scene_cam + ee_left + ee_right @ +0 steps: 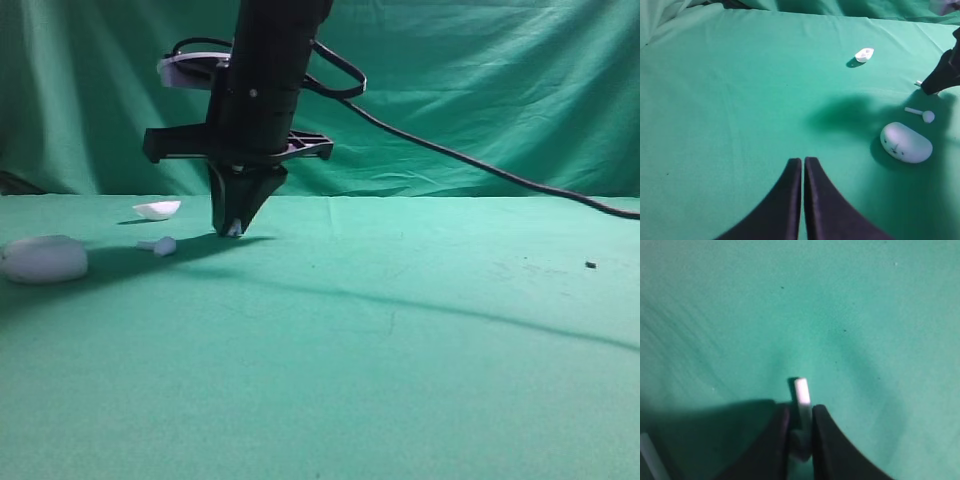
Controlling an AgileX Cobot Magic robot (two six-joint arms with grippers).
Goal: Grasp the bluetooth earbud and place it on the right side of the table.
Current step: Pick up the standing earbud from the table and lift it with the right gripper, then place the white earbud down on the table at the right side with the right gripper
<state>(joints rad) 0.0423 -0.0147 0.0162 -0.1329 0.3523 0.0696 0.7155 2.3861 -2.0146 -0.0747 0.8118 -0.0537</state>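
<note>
The right tool points straight down with its dark tips at the green cloth tabletop, and its two fingers are drawn narrow around the bluetooth earbud. In the right wrist view the earbud is a small, glossy white piece of plastic: a short straight stem pokes out past the fingertips and lies against the cloth, while the rounded head is mostly hidden in shadow between the fingers. From the high view only a speck of white shows at the very tip of the tool.

Just beside the right tool lies a second white earbud, apart from it. Behind that, a white shallow shell rests on the cloth. Farther out on the same side sits a larger white oval case.

The left tool hangs above bare cloth, well apart from these things, its fingers pressed together with nothing between them.
</note>
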